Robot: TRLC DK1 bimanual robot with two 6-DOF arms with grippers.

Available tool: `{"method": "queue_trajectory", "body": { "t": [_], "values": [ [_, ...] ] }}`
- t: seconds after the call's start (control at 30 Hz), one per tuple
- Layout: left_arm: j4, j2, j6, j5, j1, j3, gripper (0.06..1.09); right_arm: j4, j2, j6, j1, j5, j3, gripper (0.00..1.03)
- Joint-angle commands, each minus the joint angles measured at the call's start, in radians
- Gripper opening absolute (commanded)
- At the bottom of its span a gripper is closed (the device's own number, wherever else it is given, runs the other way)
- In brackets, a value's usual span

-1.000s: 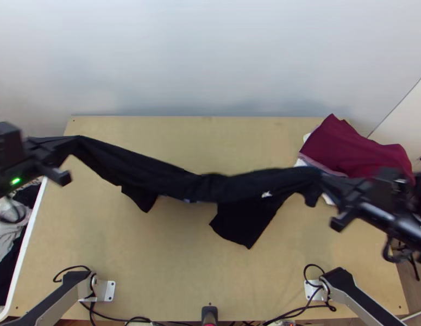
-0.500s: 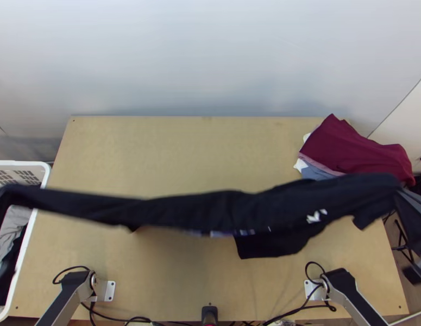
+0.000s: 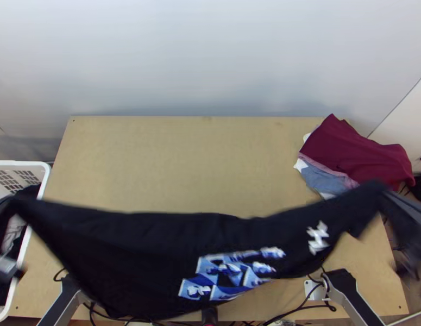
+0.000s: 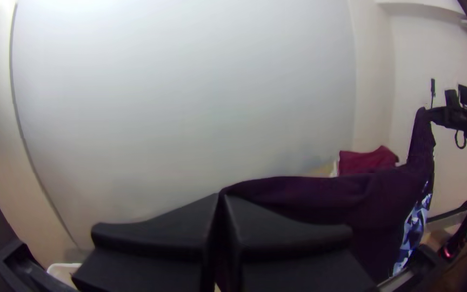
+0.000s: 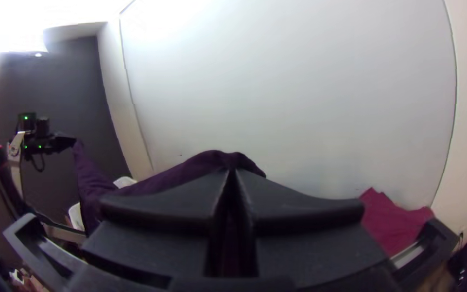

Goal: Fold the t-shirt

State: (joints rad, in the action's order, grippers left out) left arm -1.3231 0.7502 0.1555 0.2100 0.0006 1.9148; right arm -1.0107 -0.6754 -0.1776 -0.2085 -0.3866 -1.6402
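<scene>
My left claw [image 3: 8, 204] and right claw [image 3: 388, 196] are each clenched on an upper part of the black cloth t-shirt with a blue-and-white print [image 3: 156, 239], which hangs unfolded between them over the table's near half. Beside the table, on my left, the white plastic slatted basket [image 3: 20, 163] contains rumpled grey cloth [image 3: 13, 232] and black cloth. The top view's edge cuts off the basket, and my blurred left arm covers some of its contents. The t-shirt hides part of my left arm's base.
</scene>
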Motion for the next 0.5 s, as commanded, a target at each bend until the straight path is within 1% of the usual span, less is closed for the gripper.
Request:
{"method": "queue_trajectory", "body": {
  "t": [0.0, 0.07, 0.1, 0.17, 0.2, 0.23, 0.3, 0.37, 0.47],
  "values": [
    [0.32, -0.034, 0.11, -0.038, -0.034, -0.576, 0.1, 0.084, -0.145, 0.181, 0.031, -0.003, 0.362, 0.03],
    [0.473, -0.008, 0.153, -0.035, -0.017, -0.755, 0.1, 0.164, -0.243, 0.257, 0.13, -0.014, 0.468, 0.03],
    [0.545, 0.023, 0.159, -0.012, 0.015, -0.832, 0.1, 0.182, -0.309, 0.293, 0.147, -0.015, 0.5, 0.03],
    [0.671, 0.112, 0.177, 0.045, 0.091, -0.933, 0.1, 0.216, -0.458, 0.351, 0.19, -0.015, 0.526, 0.03],
    [0.742, 0.164, 0.174, 0.071, 0.118, -0.962, 0.1, 0.242, -0.527, 0.369, 0.213, -0.018, 0.525, 0.03],
    [0.802, 0.23, 0.173, 0.075, 0.134, -0.979, 0.1, 0.253, -0.601, 0.374, 0.222, -0.02, 0.508, 0.03],
    [0.861, 0.382, 0.173, 0.075, 0.151, -0.956, 0.1, 0.262, -0.733, 0.386, 0.251, -0.018, 0.444, 0.03],
    [0.909, 0.521, 0.17, 0.065, 0.151, -0.907, 0.1, 0.261, -0.872, 0.391, 0.256, -0.017, 0.352, 0.03],
    [0.967, 0.752, 0.156, 0.009, 0.154, -0.803, 0.1, 0.258, -1.044, 0.383, 0.261, -0.015, 0.204, 0.03]
  ]
}}
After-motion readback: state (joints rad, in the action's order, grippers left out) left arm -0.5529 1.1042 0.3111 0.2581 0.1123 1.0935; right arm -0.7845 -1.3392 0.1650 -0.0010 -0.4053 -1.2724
